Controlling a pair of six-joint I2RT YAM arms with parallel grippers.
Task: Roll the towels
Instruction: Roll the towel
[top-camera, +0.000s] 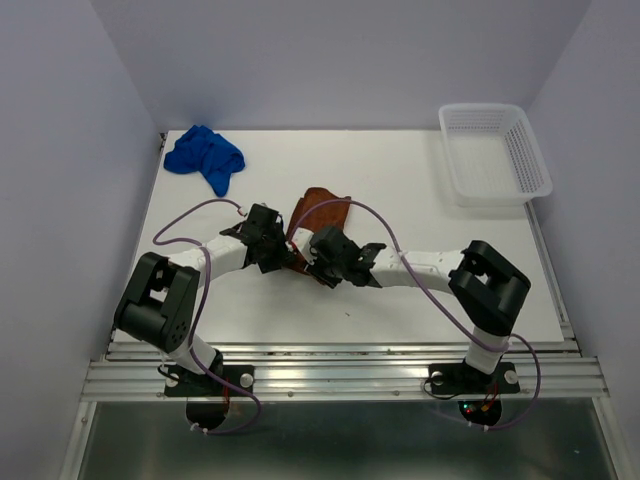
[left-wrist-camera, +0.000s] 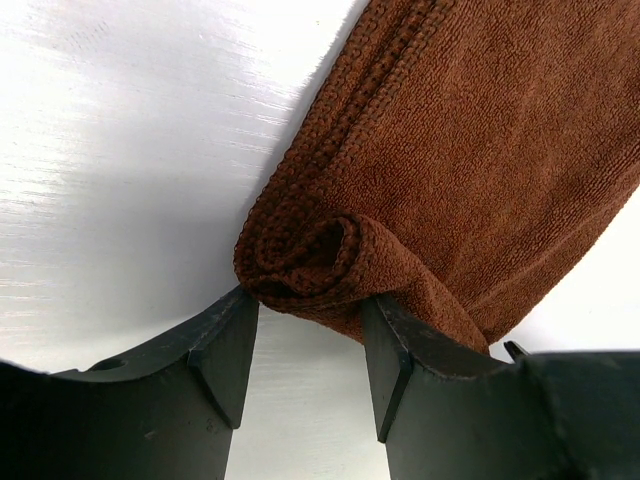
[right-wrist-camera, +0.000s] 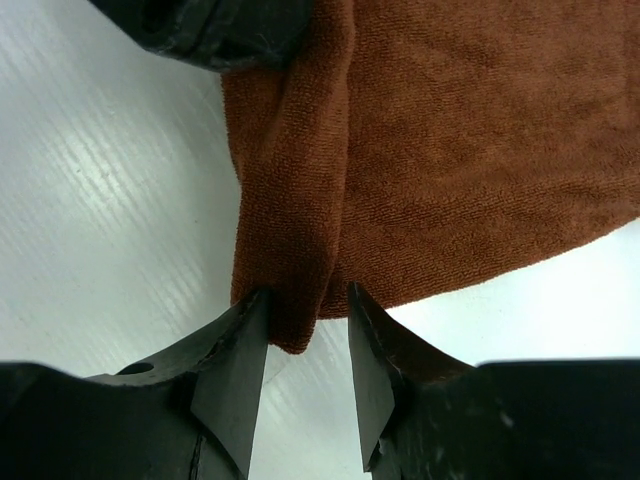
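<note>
The rust-brown towel (top-camera: 322, 208) lies mid-table, its near end curled into a small roll (left-wrist-camera: 315, 255). My left gripper (top-camera: 284, 252) is at that end. In the left wrist view the left gripper (left-wrist-camera: 310, 300) has its jaws apart, with the tips against the two sides of the roll. My right gripper (top-camera: 316, 264) is beside it. In the right wrist view the right gripper (right-wrist-camera: 305, 300) has its jaws apart around a hanging fold of the towel (right-wrist-camera: 300, 250). The fold touches one finger only. The blue towel (top-camera: 206, 158) lies crumpled at the far left.
A white mesh basket (top-camera: 530, 160) stands at the far right corner. The two arms meet over the table's middle and their wrists nearly touch. Grey walls close in the table on three sides.
</note>
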